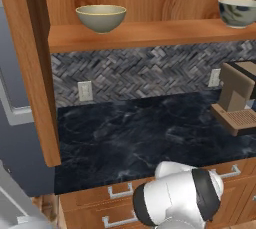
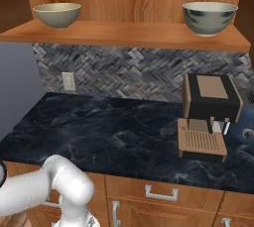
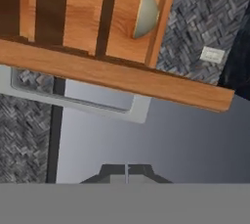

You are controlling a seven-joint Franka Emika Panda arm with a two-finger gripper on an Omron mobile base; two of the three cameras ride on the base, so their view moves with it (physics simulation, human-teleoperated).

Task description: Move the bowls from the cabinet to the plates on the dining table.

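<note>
Two deep round glazed bowls stand on the orange-brown wooden shelf (image 2: 124, 35) of the open wall-hung cabinet (image 1: 30, 63), well apart from each other: a grey-green bowl (image 1: 100, 18) toward the shelf's left end and a grey-white bowl with dark blue-green mottling (image 2: 210, 18) toward its right end, above the brown and black coffee machine (image 2: 208, 114) that sits on the black white-veined marble bench (image 1: 145, 133). Neither bowl has left the shelf, so the task looks to be at its start. The end effector (image 3: 126, 173) shows in the hand view as two dark tips pressed together at the bottom, shut with nothing between them. That view is rolled on its side, so the grey-green bowl (image 3: 145, 13) appears there as a pale half-dome jutting from the shelf board, up and a little to the right of the closed tips and well apart from them, with the cabinet's wooden side panel crossing the picture between the two. So the grey-green bowl is the one that lies ahead of the end effector, above the level where the arm's white elbow (image 1: 175, 198) hangs low in front of the wooden drawers with grey bar handles (image 2: 161, 194); the mottled bowl lies off to the far side. I judge the coming move calls for the end effector to open, rise and square itself toward the grey-green bowl's rim; a bowl has no long axis, so any point on the rim would serve.
</note>
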